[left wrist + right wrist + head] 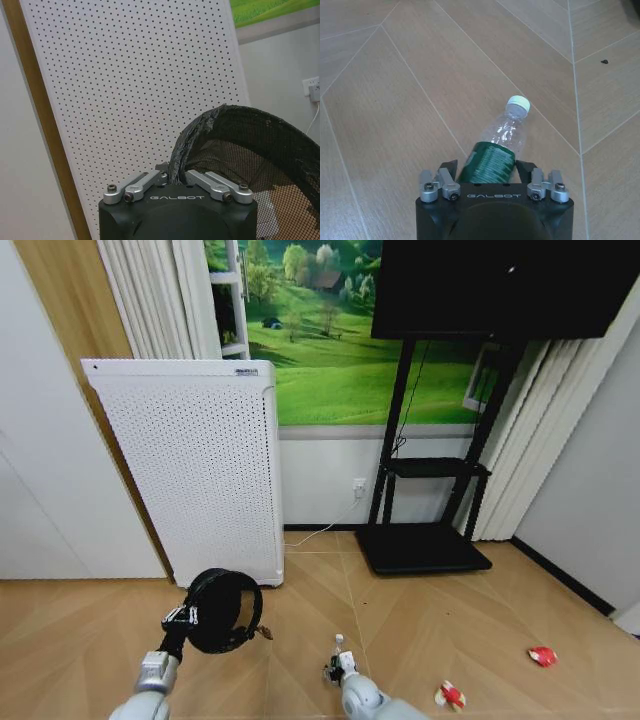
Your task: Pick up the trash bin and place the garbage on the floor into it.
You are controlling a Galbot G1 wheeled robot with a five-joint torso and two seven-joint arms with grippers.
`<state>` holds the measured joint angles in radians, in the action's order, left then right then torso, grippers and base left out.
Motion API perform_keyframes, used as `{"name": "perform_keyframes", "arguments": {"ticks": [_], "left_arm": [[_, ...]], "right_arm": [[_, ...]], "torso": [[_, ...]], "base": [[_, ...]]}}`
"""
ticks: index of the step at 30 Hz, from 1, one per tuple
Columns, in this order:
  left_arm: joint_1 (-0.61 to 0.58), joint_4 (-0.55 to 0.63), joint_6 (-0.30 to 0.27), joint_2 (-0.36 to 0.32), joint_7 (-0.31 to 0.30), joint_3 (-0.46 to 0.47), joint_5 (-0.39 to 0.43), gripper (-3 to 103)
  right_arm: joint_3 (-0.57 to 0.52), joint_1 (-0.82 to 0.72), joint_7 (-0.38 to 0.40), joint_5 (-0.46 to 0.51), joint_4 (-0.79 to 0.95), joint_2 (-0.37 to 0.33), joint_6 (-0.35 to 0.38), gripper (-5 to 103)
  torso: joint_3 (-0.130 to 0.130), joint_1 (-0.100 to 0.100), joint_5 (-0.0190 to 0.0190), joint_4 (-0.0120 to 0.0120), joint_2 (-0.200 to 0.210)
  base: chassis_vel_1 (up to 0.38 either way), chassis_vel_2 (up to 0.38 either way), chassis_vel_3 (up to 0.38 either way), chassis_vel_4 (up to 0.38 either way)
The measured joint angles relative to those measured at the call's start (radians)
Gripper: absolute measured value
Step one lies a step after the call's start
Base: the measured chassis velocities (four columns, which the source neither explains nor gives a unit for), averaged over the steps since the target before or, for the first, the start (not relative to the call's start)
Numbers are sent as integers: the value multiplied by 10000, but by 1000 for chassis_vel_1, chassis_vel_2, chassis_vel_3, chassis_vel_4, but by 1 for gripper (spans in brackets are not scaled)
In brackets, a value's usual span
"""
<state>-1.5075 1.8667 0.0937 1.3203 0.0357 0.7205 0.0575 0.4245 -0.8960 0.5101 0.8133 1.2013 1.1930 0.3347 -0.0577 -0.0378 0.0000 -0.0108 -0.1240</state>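
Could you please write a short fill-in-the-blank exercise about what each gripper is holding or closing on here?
1. The left gripper is shut on the rim of the black ____.
2. The right gripper is closing on a clear bottle with a ____ cap.
3. The bottle's label is ____.
4. Two red-and-white wrappers lie on the ____.

Missing words: trash bin; white; green; floor

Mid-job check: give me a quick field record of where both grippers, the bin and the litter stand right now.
left gripper: shut on the rim of the trash bin, held off the floor in front of the white perforated appliance
right gripper: fingers either side of the clear bottle, green label between them; firm grip cannot be confirmed
bottle cap: white, pointing away from the gripper
other litter: two red-and-white wrappers on the floor to the robot's right
bin contents: nothing visible through the mesh
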Motion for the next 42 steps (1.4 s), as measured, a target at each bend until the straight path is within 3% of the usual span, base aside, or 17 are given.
{"name": "perform_keyframes", "arguments": {"ticks": [1,3,4,5,8,10,11,15,27,30,35,42], "left_arm": [[0,0,0,0,0,0,0,5],[54,-44,11,31,-6,-48,-24,5],[62,-73,21,31,-9,-48,-25,5],[62,-73,21,31,-9,-48,-25,5],[63,-91,40,21,-10,-48,-25,5],[62,-96,45,7,-11,-48,-24,5],[65,-119,56,-12,-11,-56,-24,5],[126,-208,77,-29,-13,-109,-18,5],[177,-231,85,19,-24,-206,-13,5],[288,-217,57,-34,-44,-304,52,5],[509,-231,-37,-50,-58,-515,127,5],[1086,-495,-227,10,-134,-1114,137,5]], "right_arm": [[0,0,0,0,0,0,0,70],[-57,-47,-15,-73,27,-103,-16,42],[-60,-54,-16,-82,42,-149,-21,37],[-60,-54,-16,-82,42,-149,-21,37],[-60,-64,-13,-117,47,-182,-25,24],[-51,-68,-12,-132,48,-190,-26,24],[-32,-81,-4,-155,51,-195,-27,18],[-14,-205,88,-140,227,-277,-8,12],[-411,-324,568,411,1392,-901,193,12],[-830,-213,718,871,2486,-1632,369,12],[-1311,-202,761,1043,3557,-2255,425,12],[-3032,-1082,333,844,5737,-3434,169,12]], "torso": [[0,0,0,0,0],[1,0,0,-2,-1],[1,0,0,-2,0],[1,0,0,-2,0],[1,1,0,-2,-1],[1,0,-1,-1,-1],[1,1,0,-2,0],[1,0,0,-1,-1],[0,0,3,-1,0],[0,0,1,-2,0],[0,0,1,-1,0],[-1,0,3,-4,0]], "base": [[0,0,0,0],[0,0,0,0],[0,0,0,0],[0,0,0,0],[0,0,0,0],[0,0,0,0],[0,0,0,0],[0,0,0,0],[0,0,0,0],[0,0,0,0],[0,0,0,0],[0,0,0,0]]}}
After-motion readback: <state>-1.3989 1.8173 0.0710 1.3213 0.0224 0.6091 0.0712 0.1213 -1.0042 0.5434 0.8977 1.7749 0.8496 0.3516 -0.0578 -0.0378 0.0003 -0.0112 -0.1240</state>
